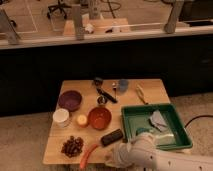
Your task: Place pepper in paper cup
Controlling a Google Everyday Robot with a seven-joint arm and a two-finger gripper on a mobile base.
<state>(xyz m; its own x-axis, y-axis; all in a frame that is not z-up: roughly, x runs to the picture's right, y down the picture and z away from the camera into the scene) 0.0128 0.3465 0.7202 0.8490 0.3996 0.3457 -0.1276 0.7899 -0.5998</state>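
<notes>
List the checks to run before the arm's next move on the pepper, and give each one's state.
1. Pepper located: ok, it lies at the front edge of the table.
2. End effector at the pepper: ok, it is low at the front edge, right beside the pepper. Contact: cannot tell.
3. Pepper in paper cup: not ok, it lies on the table.
4. Paper cup upright, mouth up: ok, it stands beside the yellow round object.
5. Straight way to the cup free: not ok, the pile of dark round pieces lies between. Probably lift over it.
6. Cup empty: cannot tell.
</notes>
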